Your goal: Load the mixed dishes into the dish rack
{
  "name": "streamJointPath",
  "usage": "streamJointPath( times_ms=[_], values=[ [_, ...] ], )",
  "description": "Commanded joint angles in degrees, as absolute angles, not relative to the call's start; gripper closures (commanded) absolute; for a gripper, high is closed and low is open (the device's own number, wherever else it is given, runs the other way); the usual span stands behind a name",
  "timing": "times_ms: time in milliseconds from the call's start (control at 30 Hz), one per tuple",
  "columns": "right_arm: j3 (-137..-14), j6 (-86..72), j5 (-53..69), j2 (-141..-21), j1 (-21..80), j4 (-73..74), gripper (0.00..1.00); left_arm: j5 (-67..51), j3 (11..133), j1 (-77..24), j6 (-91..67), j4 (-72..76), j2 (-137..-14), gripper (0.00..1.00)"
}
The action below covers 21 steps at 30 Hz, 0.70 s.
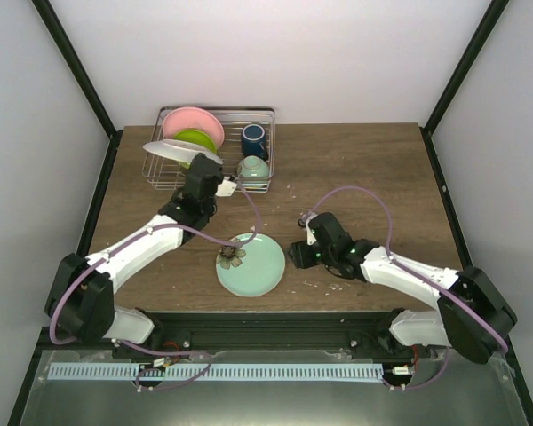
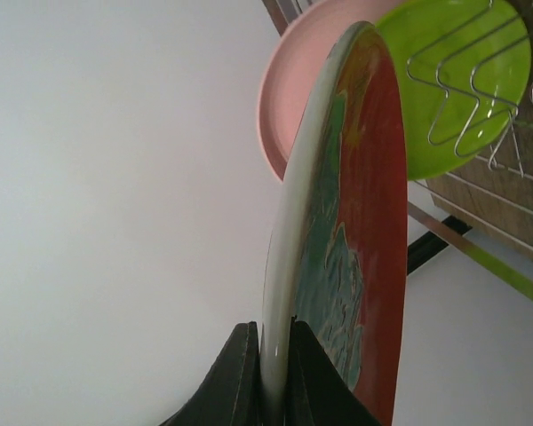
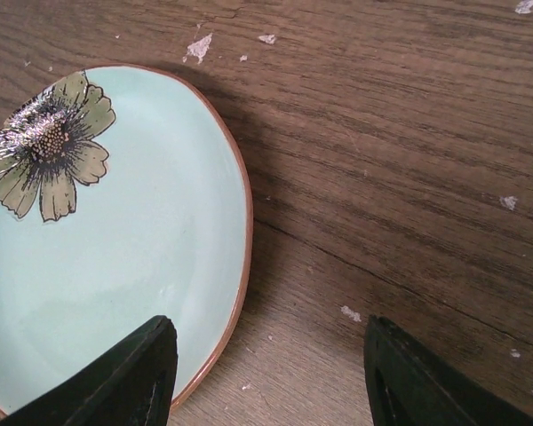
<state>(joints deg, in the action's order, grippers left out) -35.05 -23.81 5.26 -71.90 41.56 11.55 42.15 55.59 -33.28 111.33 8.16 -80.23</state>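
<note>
The silver wire dish rack stands at the back left. In it the pink plate and the lime-green plate stand upright, with the dark blue cup and the mint-green bowl to their right. My left gripper is shut on the rim of the red-and-teal floral plate and holds it over the rack's front left part. In the left wrist view this plate is edge-on between my fingers, in front of the pink plate and the lime-green plate. My right gripper is open and empty.
A pale mint plate with a flower print lies flat on the wooden table near the front edge. In the right wrist view my right gripper hangs low over this plate's right rim. Dark frame posts stand at both back corners.
</note>
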Motion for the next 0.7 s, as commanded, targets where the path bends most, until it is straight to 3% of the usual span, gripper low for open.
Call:
streamJointPath(
  times_ms=[0, 667],
  values=[
    [-34.4, -22.9, 6.2, -70.5, 40.6, 9.8, 0.41, 43.0, 58.1, -31.4, 117.8, 16.2, -78.8, 1.0],
    [-35.0, -21.8, 7.5, -73.5, 39.5, 8.6, 0.41, 36.9, 54.7, -26.2, 118.6, 26.2, -85.5, 1.0]
  ],
)
